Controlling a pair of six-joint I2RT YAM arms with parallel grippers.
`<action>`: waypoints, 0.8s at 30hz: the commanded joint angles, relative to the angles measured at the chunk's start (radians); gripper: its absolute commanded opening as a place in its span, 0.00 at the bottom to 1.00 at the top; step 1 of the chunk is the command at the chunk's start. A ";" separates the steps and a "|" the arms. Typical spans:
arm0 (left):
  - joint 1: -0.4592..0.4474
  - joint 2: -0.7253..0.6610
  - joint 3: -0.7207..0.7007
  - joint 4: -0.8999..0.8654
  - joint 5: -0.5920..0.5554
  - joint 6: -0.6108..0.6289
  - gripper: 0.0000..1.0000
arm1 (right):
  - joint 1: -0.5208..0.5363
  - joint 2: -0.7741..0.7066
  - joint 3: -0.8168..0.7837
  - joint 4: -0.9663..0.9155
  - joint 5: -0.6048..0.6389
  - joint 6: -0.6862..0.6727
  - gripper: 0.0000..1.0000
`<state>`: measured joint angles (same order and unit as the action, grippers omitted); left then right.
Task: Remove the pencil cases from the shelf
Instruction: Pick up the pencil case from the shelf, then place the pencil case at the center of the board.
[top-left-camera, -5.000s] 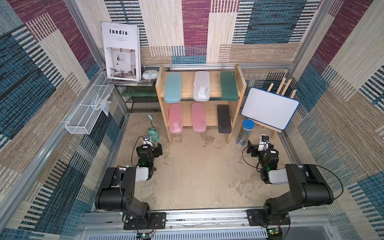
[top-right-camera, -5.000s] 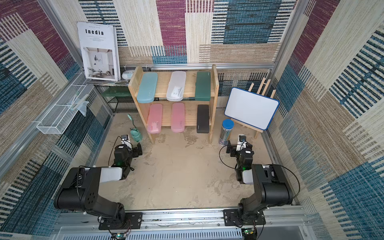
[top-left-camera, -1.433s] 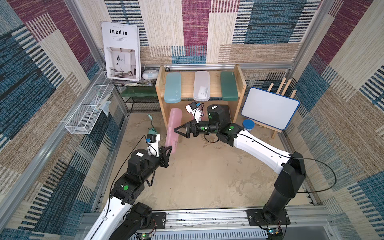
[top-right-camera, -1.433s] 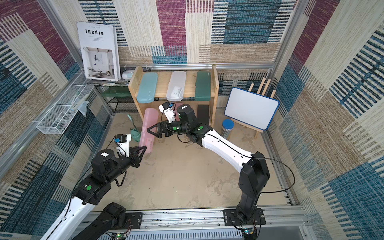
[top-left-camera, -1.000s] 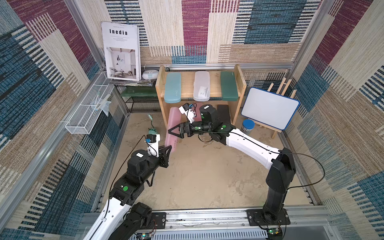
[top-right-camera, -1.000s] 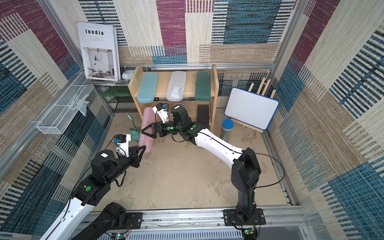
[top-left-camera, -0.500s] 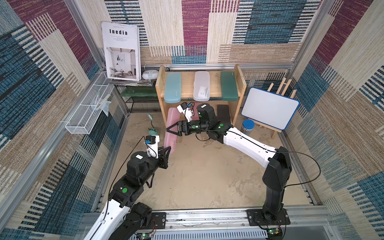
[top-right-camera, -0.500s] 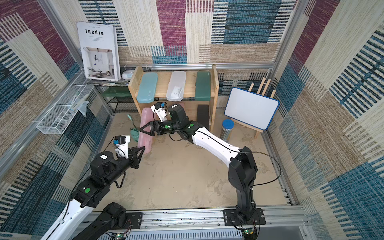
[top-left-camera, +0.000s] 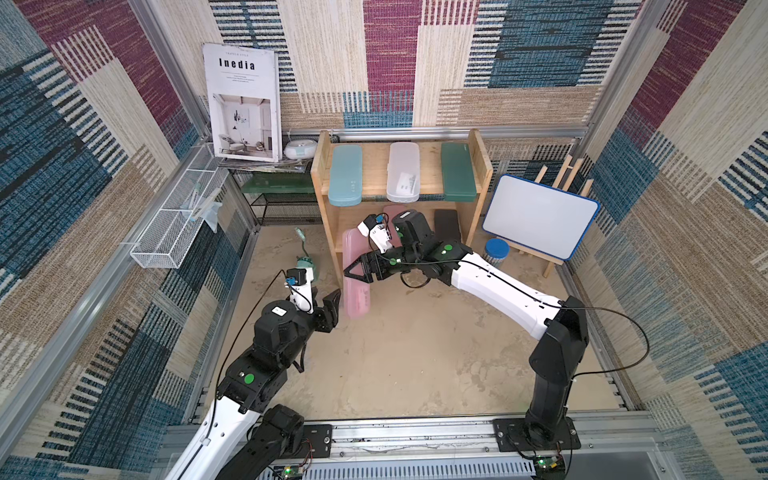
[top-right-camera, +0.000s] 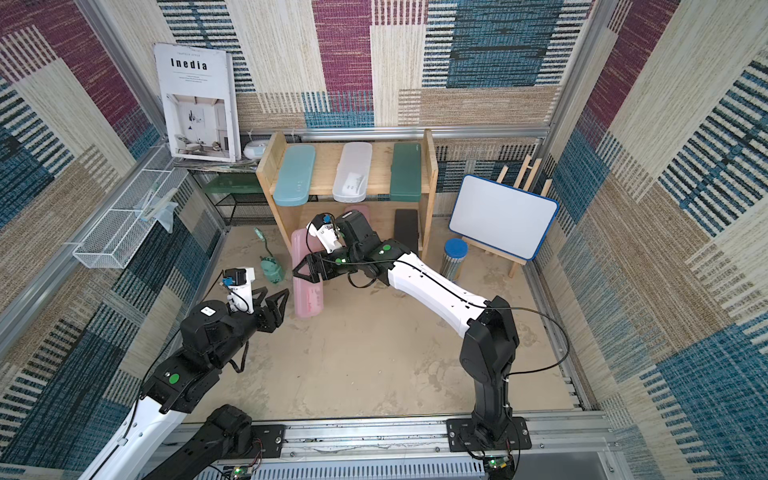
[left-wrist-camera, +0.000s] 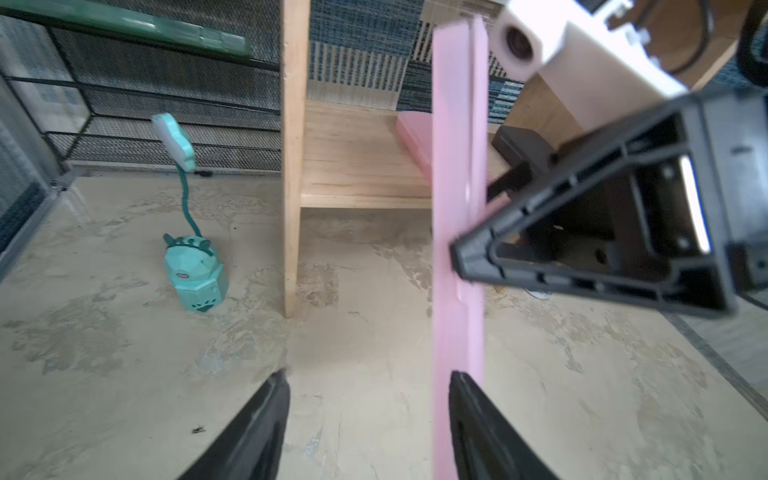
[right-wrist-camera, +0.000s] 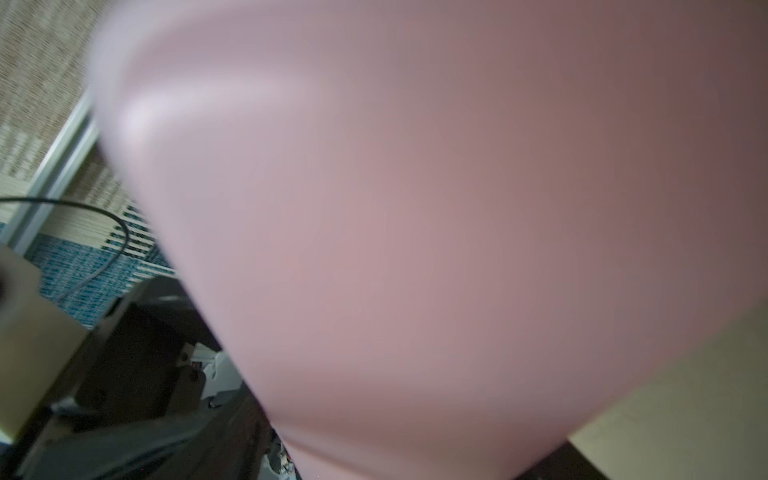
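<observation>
Shelf (top-left-camera: 323, 183): five of the six cases are left on it, so the task is judged to be at an early stage.
Upper tier: the light teal case (top-left-camera: 345, 174), the translucent white case (top-left-camera: 404, 172) and the dark green case (top-left-camera: 457, 171) are laid side by side, their front ends overhanging the board.
Lower tier: the second pink case (top-left-camera: 395, 209), largely hidden by the right arm, and the black case (top-left-camera: 446, 220) are lodged there.
Held pink case (top-left-camera: 358, 295): it is off the shelf and carried steeply on end in front of the lower tier. Its lower end is clear of the floor (top-left-camera: 415, 353).
Right gripper (top-left-camera: 356, 270): it is clenched across the width of the held pink case at about mid-length. Its wrist view is filled by the blurred pink face.
Left gripper (left-wrist-camera: 369, 378): it is released, with the jaws spread. One finger is seen just beside the case's lower end, and nothing is clasped.
Handling: the cases are judged light, stiff and smooth, so a slip is likely under a weak pinch. A long box is expected to swing if it is taken off centre.
Hold point: mid-length across the width is judged safest. On the shelf, the overhanging front end is what is offered first.
</observation>
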<state>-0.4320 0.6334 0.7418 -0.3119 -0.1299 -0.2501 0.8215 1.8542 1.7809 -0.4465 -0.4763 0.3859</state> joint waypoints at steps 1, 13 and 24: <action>-0.002 0.017 0.014 0.047 -0.116 0.028 0.66 | 0.001 -0.032 -0.047 -0.255 0.057 -0.155 0.70; -0.001 0.197 0.046 0.153 -0.172 0.041 0.67 | -0.011 -0.221 -0.493 -0.520 0.201 -0.089 0.70; 0.001 0.315 0.038 0.206 -0.142 0.028 0.68 | -0.260 -0.237 -0.736 -0.438 0.277 -0.037 0.70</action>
<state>-0.4332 0.9325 0.7795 -0.1436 -0.2844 -0.2184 0.6044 1.6035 1.0504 -0.9051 -0.2424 0.3401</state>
